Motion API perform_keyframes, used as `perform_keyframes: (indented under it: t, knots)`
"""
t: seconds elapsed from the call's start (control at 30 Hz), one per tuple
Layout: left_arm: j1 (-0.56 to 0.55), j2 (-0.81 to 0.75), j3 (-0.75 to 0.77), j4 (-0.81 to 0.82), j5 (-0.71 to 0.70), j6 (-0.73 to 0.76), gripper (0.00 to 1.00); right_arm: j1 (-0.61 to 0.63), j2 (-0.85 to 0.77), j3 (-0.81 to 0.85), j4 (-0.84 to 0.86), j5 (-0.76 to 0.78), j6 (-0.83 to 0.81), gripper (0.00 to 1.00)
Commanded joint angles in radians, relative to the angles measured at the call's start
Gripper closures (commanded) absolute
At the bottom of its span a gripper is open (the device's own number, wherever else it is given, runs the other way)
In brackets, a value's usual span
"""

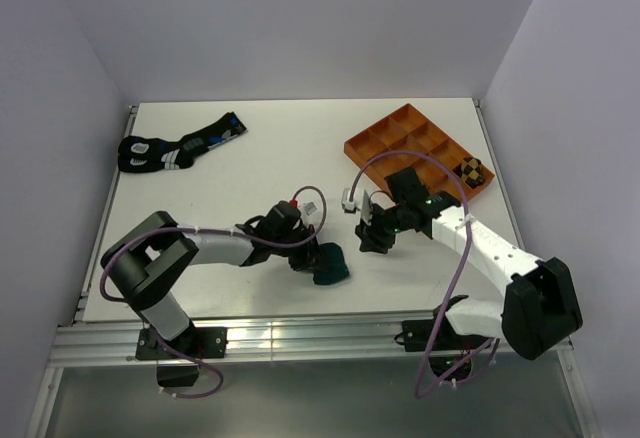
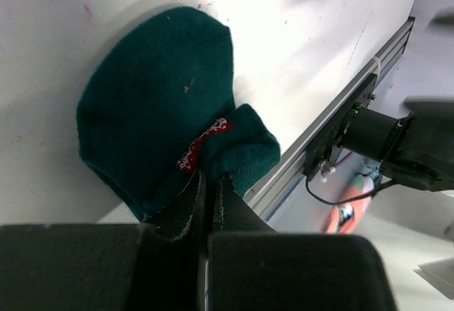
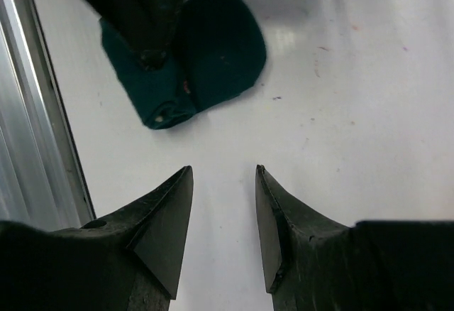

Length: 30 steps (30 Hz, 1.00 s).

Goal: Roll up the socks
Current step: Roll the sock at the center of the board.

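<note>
A dark teal knitted cloth sock looks matt and soft against a smooth, faintly glossy white table, edged by a brushed silver metal rail; an orange plastic tray appears matt.

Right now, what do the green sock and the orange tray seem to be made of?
The green sock looks like soft knit fabric, matte: it folds where the left fingers pinch it. The orange tray seems rigid plastic, matte, judging by its even colour and thin straight dividers; it is too small to be sure.
</note>
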Motion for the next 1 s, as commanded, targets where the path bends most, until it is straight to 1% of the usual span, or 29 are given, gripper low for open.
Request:
perform_keyframes:
  t: [0.0, 0.03, 0.13, 0.17, 0.27, 0.4, 0.57, 0.73, 0.97]
  knots:
    - [0.028, 0.054, 0.053, -0.27, 0.059, 0.057, 1.0, 0.062, -0.062, -0.053, 0.07, 0.03, -0.094, 0.52]
    - [0.031, 0.07, 0.067, -0.282, 0.073, 0.057, 1.0, 0.11, -0.07, -0.085, 0.087, 0.054, -0.094, 0.52]
    - [0.041, 0.118, 0.112, -0.322, 0.099, 0.057, 1.0, 0.194, -0.099, -0.152, 0.16, 0.148, -0.087, 0.52]
    - [0.042, 0.129, 0.132, -0.328, 0.104, 0.058, 1.0, 0.246, -0.105, -0.166, 0.196, 0.165, -0.082, 0.52]
    - [0.044, 0.158, 0.165, -0.354, 0.11, 0.065, 1.0, 0.317, -0.11, -0.199, 0.239, 0.213, -0.074, 0.52]
    - [0.044, 0.184, 0.179, -0.348, 0.121, 0.059, 1.0, 0.371, -0.093, -0.219, 0.282, 0.248, -0.074, 0.52]
    - [0.047, 0.21, 0.178, -0.336, 0.13, 0.057, 1.0, 0.429, -0.09, -0.236, 0.319, 0.299, -0.073, 0.49]
    - [0.054, 0.221, 0.178, -0.324, 0.142, 0.057, 1.0, 0.475, -0.044, -0.228, 0.316, 0.317, -0.074, 0.5]
    - [0.071, 0.229, 0.179, -0.324, 0.144, 0.066, 1.0, 0.509, 0.007, -0.217, 0.305, 0.346, -0.067, 0.51]
